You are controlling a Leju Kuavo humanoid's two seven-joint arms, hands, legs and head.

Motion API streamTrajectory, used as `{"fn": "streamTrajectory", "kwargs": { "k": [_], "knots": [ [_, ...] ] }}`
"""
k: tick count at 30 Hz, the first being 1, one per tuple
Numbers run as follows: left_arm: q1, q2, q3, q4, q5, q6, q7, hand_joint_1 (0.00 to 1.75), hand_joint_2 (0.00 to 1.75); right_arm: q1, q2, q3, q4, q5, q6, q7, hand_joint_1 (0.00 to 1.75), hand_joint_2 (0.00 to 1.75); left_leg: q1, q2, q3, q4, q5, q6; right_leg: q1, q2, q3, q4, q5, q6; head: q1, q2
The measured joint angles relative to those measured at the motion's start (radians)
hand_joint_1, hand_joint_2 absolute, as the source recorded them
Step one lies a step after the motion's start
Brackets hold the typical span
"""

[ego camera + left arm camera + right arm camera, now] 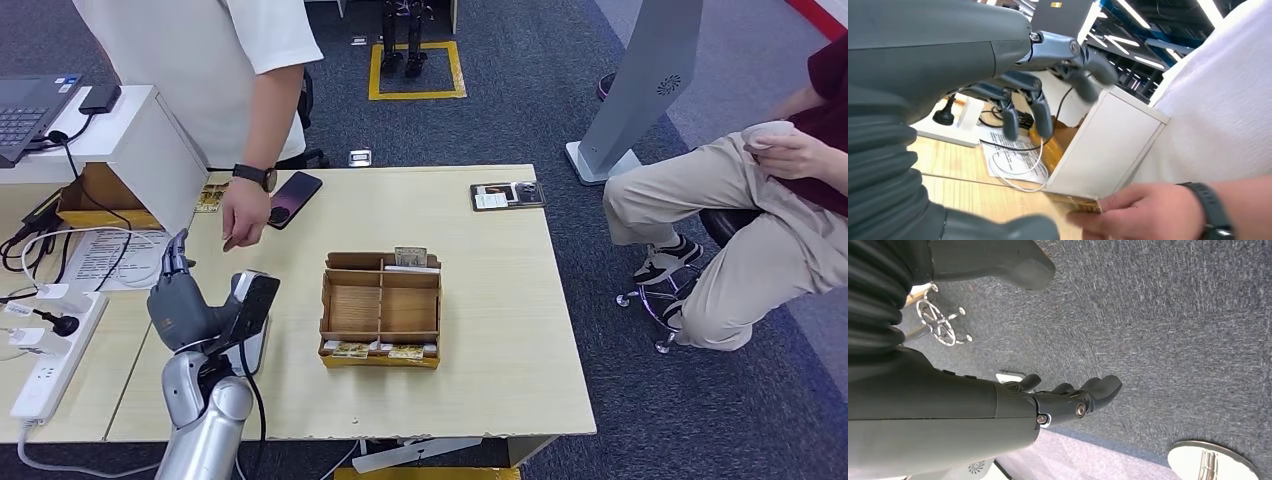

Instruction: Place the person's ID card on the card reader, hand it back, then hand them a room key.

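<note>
Person's hand [1143,212] and card [1083,205]: card mostly hidden by the fingers, card print blurred. Card reader [255,305]: largely hidden behind left hand [185,305]. Cards in organiser [380,305]: unreadably small.

you've got a laptop [25,112] at the far left, a power strip [50,360] near it, a phone [294,198] on the table [500,330].

I see a pale wood-grain table [480,330], a brown cardboard compartment box [380,310], dark blue-grey carpet [560,110] and a matte grey left hand [185,305].
</note>
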Motion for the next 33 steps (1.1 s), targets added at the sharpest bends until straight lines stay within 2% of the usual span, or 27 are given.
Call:
{"fn": "streamTrajectory", "kwargs": {
  "k": [8, 16, 18, 22, 26, 33],
  "knots": [
    [0.011, -0.018, -0.001, -0.036, 0.032, 0.0, -0.058, 0.0, 1.75, 0.0, 0.0, 0.001, 0.0, -0.017, -0.001, -0.002, 0.0, 1.75, 0.0, 0.0, 0.0, 0.0, 0.0, 0.0, 0.0, 0.0, 0.0, 0.0, 0.0, 0.0, 0.0, 0.0],
    [0.024, -0.02, -0.003, -0.06, 0.048, 0.0, -0.078, 0.0, 1.75, 0.0, 0.0, 0.001, 0.0, -0.022, -0.002, -0.003, 0.0, 1.75, 0.0, 0.0, 0.0, 0.0, 0.0, 0.0, 0.0, 0.0, 0.0, 0.0, 0.0, 0.0, 0.0, 0.0],
    [0.058, -0.021, -0.014, -0.107, 0.08, 0.0, -0.111, 0.0, 1.75, 0.001, 0.0, 0.001, 0.0, -0.029, -0.002, -0.004, 0.0, 1.75, 0.0, 0.0, 0.0, 0.0, 0.0, 0.0, 0.0, 0.0, 0.0, 0.0, 0.0, 0.0, 0.0, 0.0],
    [0.13, -0.02, -0.05, -0.199, 0.255, 0.0, -0.207, 0.0, 1.75, 0.002, 0.0, 0.001, 0.0, -0.051, -0.005, -0.016, 0.0, 1.75, 0.0, 0.0, 0.0, 0.0, 0.0, 0.0, 0.0, 0.0, 0.0, 0.0, 0.0, 0.0, 0.0, 0.0],
    [0.19, -0.02, -0.066, -0.277, 0.314, 0.0, -0.286, 0.0, 1.75, 0.005, 0.0, -0.001, 0.0, -0.067, -0.008, -0.021, 0.0, 1.75, 0.0, 0.0, -0.001, 0.0, -0.001, 0.0, 0.0, 0.001, 0.0, 0.0, 0.0, 0.0, 0.0, 0.0],
    [0.292, -0.007, -0.123, -0.387, 0.261, -0.001, -0.334, 0.0, 1.75, 0.008, 0.0, -0.014, 0.0, -0.077, -0.008, -0.022, 0.0, 1.75, 0.0, 0.0, -0.001, 0.0, -0.001, 0.0, 0.0, 0.001, -0.001, 0.0, -0.001, -0.001, 0.0, 0.0]
  ]
}}
